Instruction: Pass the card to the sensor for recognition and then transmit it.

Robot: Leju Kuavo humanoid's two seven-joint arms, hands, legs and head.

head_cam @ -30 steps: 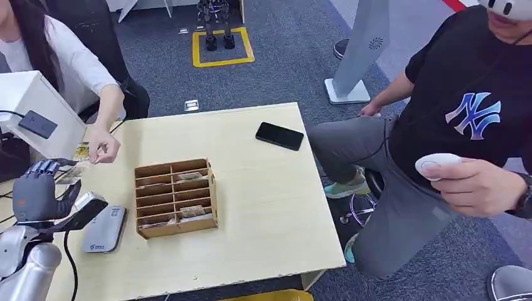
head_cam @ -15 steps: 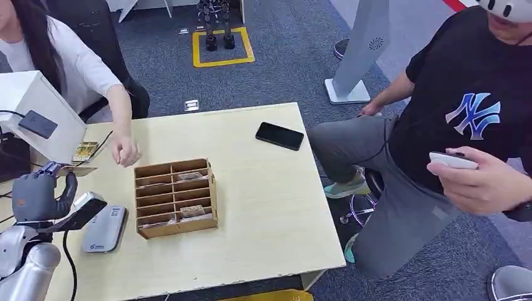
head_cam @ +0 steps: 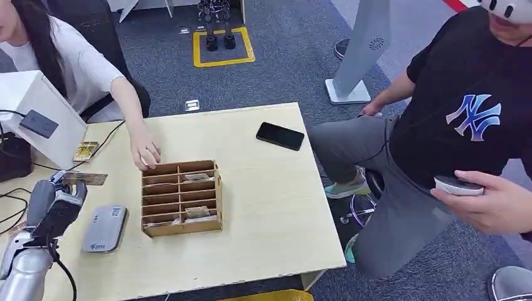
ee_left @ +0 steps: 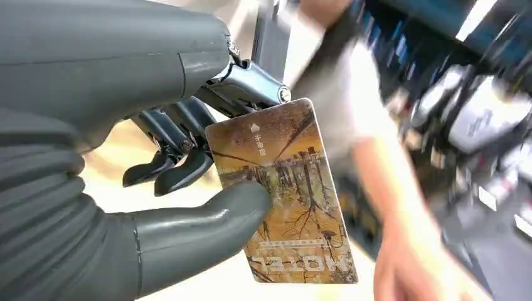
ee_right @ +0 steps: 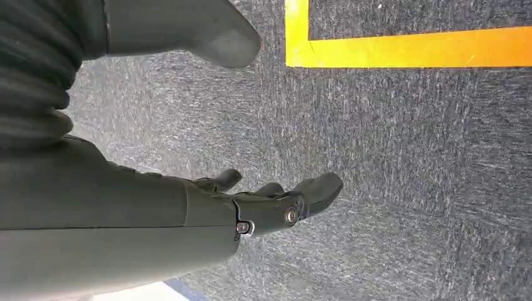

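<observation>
Left wrist view: left hand [ee_left: 125, 188] pinches the card [ee_left: 282, 194] with thumb and fingers. Card floats at nine o'clock of the wooden box [head_cam: 180, 197]. Right hand [ee_right: 188, 213] holds nothing, fingers apart.

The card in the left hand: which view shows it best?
The left wrist view: the card is large, its print readable, pinched by the left hand. The head view shows it small and edge-on; the right wrist view faces carpet.
</observation>
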